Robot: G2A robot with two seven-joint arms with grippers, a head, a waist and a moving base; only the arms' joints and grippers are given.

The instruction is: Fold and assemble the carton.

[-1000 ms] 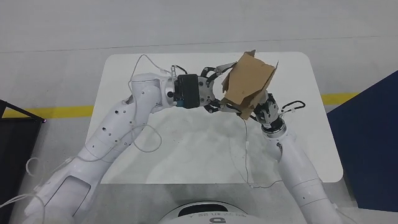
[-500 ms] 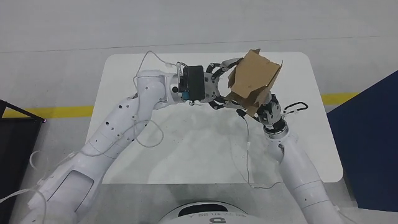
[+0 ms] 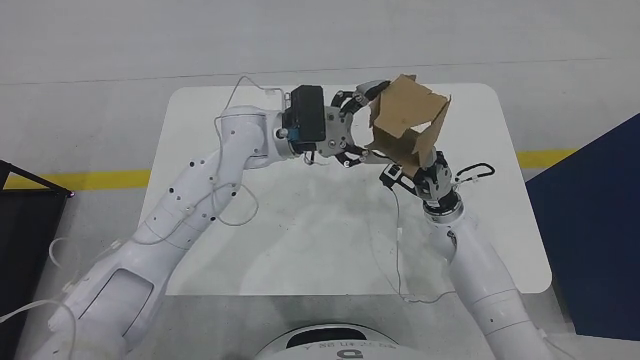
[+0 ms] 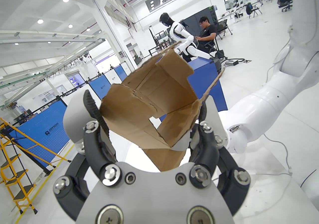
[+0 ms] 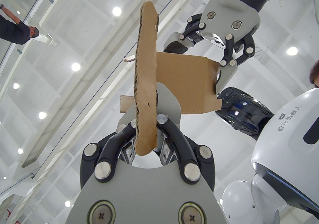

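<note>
Carton: a brown corrugated cardboard carton [image 3: 408, 120], opened out into a hollow sleeve with both ends unclosed and loose flaps standing off its edges. It sits tilted.
Where it is: over the far right part of the desk, between the two tools and touching both.
Left tool: the left tool [image 3: 366, 123] comes at the carton from the side. Its fingers [image 4: 92, 108] are spread wide and straddle the sleeve. One pad stands by a wall on each side, but the carton's body is not clamped across its width.
Right tool: the right tool [image 5: 147, 123] is under the carton's near edge. Its fingers are drawn close together and pinch a single cardboard panel, which the right wrist view shows edge-on.
Open end: in the left wrist view the sleeve's mouth faces the camera, with the creased inner walls visible and daylight showing through the far end.
Desk: a white desk with rounded corners [image 3: 250, 250]. A thin cable [image 3: 397, 250] trails across it just beside the right arm.
</note>
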